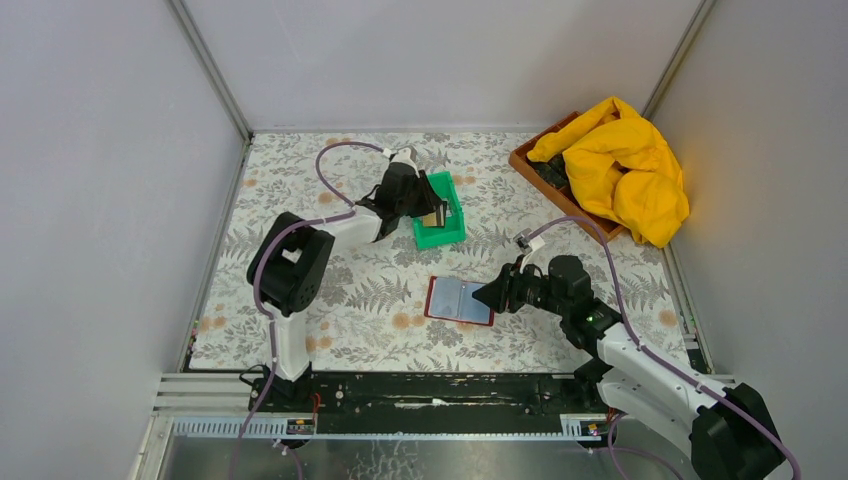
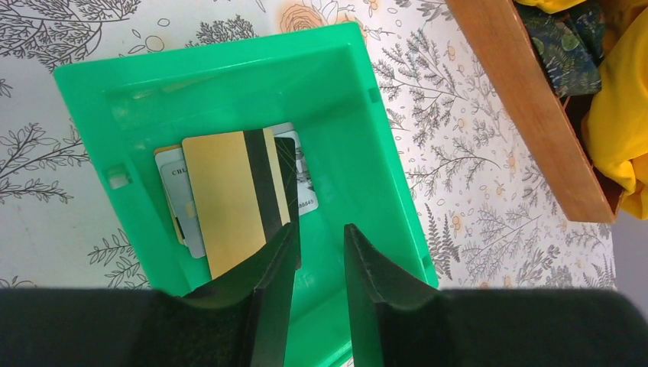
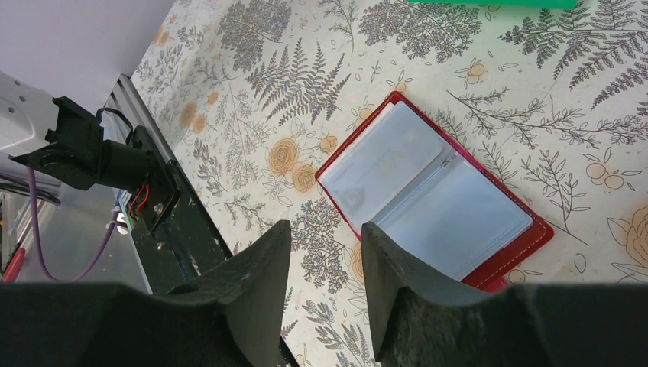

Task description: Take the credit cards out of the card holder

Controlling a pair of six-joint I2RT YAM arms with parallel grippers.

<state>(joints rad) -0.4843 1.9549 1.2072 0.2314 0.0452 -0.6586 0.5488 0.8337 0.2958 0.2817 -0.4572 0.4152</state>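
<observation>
The card holder [image 1: 459, 300] lies open flat on the floral table mat, dark red with pale blue-grey sleeves [image 3: 428, 195] that look empty. Several credit cards lie stacked in the green bin [image 2: 374, 138]: a gold card [image 2: 225, 199] with a black stripe on top, a grey card [image 2: 172, 183] and a black card [image 2: 284, 164] under it. My left gripper [image 2: 321, 233] hangs over the bin [image 1: 455, 205], open, with nothing between its fingers. My right gripper [image 3: 325, 229] is open and empty, hovering over the holder's right part [image 1: 487, 295].
A wooden tray [image 1: 525, 165] at the back right holds a yellow cloth [image 1: 625, 165] and dark items. The black rail [image 1: 430, 390] runs along the table's near edge. Grey walls close in the left, back and right sides.
</observation>
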